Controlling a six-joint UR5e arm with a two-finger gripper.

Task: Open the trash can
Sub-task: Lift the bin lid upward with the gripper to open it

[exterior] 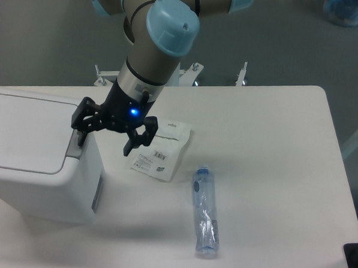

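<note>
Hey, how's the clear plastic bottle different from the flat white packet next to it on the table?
The clear plastic bottle is long, round and see-through; the flat white packet is thin, roughly rectangular and opaque, with a printed barcode label. The bottle lies nearer the camera; the packet lies just beside the gripper. Both lie flat on the white table, apart.

A white table (pixel 274 151) stands on what seems grey flooring (pixel 46 37).

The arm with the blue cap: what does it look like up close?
The arm has thick grey-silver tube segments with light blue round caps at the joints. Its gripper is black, with two jointed black fingers and a small glowing blue light on the body.
</note>
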